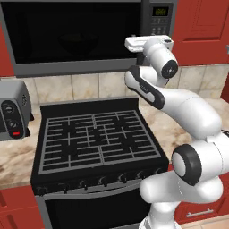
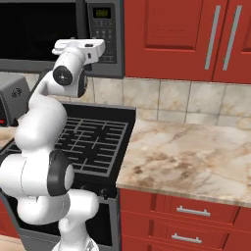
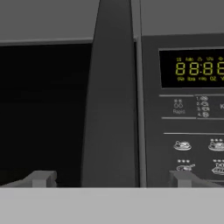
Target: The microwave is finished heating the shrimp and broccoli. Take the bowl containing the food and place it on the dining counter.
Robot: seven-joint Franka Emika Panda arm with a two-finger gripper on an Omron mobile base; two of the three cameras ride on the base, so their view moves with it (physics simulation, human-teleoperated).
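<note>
step: open microwave (image 1: 85,36) door | gripper (image 3: 111,178): jaws wide apart, empty, straddling door handle (image 3: 111,109) | advice: centre on handle, close squarely, pull along hinge arc

Microwave (image 1: 76,36) door handle (image 3: 111,109) seemingly between open fingertips (image 3: 41,178) — door blocks inside.

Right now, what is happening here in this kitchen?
The robot arm is reaching up to the microwave above the stove. Its gripper is open, with the fingers on either side of the door's vertical handle, beside the lit display. The door is closed, so the bowl has not been taken out yet. The counter is to the right of the stove.
</note>
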